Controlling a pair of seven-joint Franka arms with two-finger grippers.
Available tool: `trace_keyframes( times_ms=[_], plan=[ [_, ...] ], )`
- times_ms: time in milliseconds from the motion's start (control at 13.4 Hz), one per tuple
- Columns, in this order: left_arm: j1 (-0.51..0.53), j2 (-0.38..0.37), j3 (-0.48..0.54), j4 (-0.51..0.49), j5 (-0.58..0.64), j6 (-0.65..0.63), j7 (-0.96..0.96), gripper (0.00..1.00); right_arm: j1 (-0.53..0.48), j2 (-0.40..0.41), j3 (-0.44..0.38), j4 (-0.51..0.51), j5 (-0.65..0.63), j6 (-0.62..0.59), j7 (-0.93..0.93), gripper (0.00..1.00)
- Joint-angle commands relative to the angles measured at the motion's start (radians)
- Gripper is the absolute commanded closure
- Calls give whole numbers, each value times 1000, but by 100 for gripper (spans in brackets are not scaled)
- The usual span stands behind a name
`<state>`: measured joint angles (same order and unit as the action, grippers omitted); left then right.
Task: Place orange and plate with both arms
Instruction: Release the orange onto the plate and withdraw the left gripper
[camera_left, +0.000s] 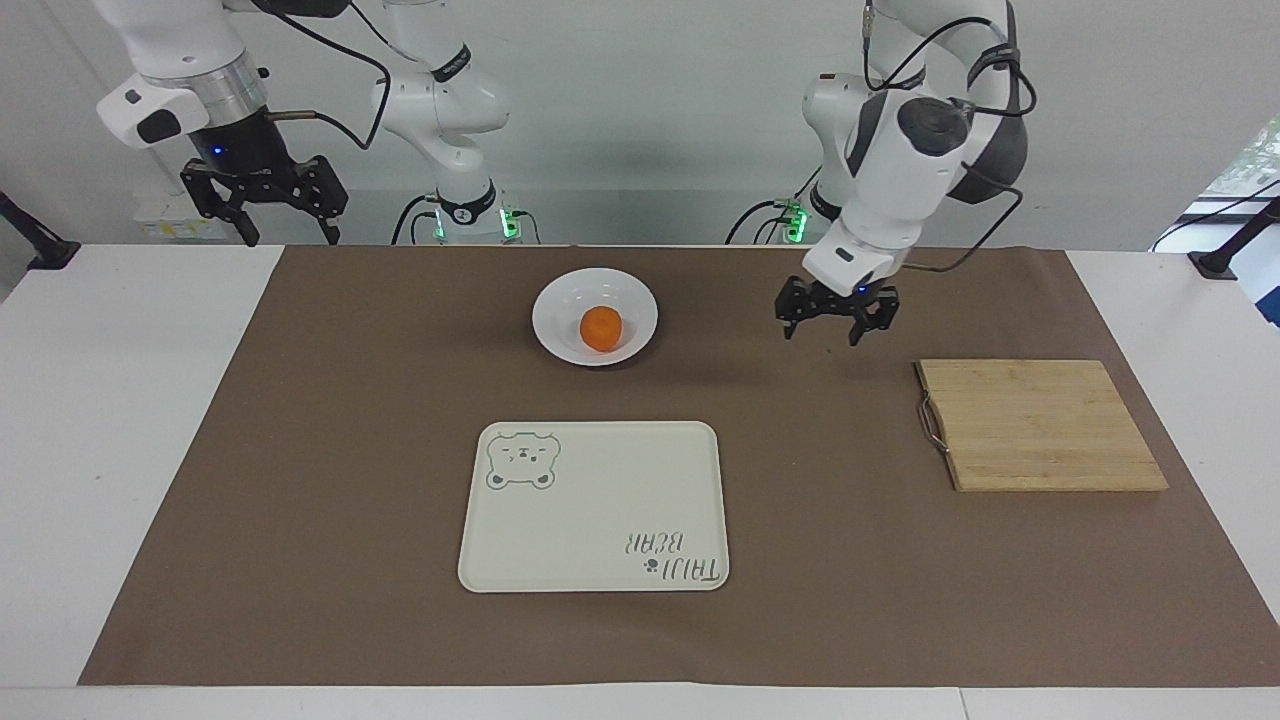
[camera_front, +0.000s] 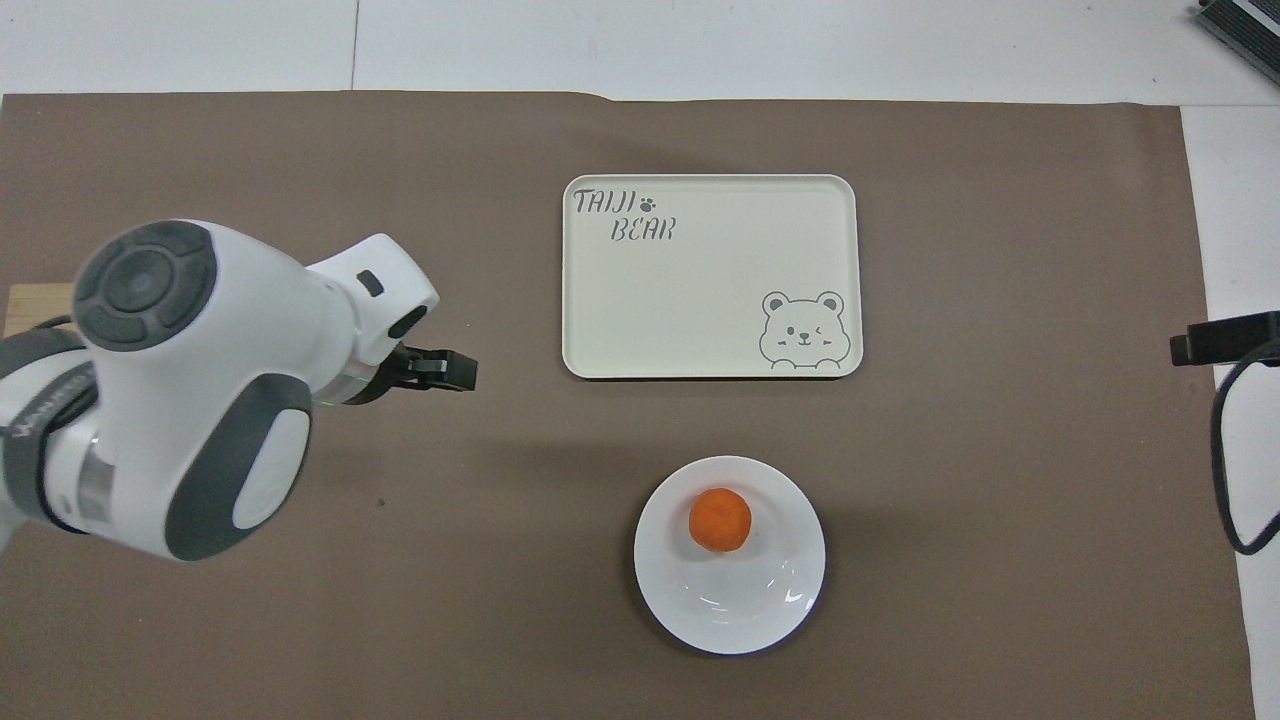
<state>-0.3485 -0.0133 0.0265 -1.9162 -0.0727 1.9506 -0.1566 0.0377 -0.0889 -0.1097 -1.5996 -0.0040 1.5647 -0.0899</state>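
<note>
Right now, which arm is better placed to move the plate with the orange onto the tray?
Probably the left: its open gripper is free and nearer the plate, while the right gripper hangs open higher up, farther from the plate.

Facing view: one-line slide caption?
Orange sits in white plate; open left claw hangs empty beside it.

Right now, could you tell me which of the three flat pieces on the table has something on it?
The round white plate: the orange sits in it. The bear-print tray and the wooden cutting board carry nothing.
</note>
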Motion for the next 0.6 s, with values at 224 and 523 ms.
trace_keyframes(
  times_ms=[224,523],
  plan=[
    [259,-4,-13,179,97,-128,229,0,-1,-9,5,-6,-13,-6,15,0],
    [316,4,-5,376,93,-353,241,0,-1,-9,5,-6,-13,-6,15,0]
  ],
)
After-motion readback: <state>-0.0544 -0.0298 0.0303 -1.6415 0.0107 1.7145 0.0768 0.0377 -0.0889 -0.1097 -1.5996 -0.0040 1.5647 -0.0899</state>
